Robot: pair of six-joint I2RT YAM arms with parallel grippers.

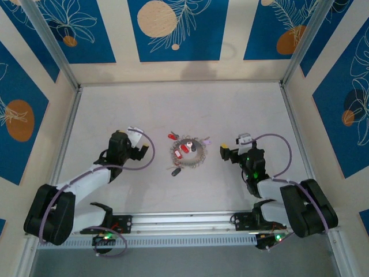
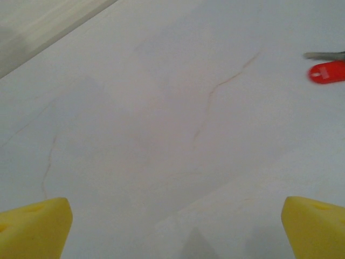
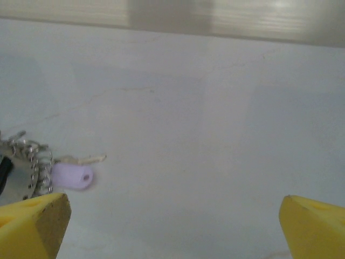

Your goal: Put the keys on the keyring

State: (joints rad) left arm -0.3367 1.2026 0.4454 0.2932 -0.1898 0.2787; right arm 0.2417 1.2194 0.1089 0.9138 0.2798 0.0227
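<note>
1. Both pincers stand wide apart, holding nothing. The left pincer (image 1: 140, 151) is at centre-left of the top view and the right pincer (image 1: 225, 151) at centre-right. The keyring (image 1: 187, 153) lies mid-frame between them on the tabletop (image 1: 115, 104).
2. The keys (image 1: 184, 148) are tiny and lie flat, so closing fingertips could skid over one or flick it away.
3. A red key (image 1: 172, 137) lies just upper left of the ring and a black key (image 1: 176, 171) below it. A sideways approach may push either farther off.
4. The purple key (image 3: 73, 176) sits right beside the coil, so a grab there could snag the wire and drag the ring.
5. The thin ring may slip or tip if pinched off-centre.
</note>
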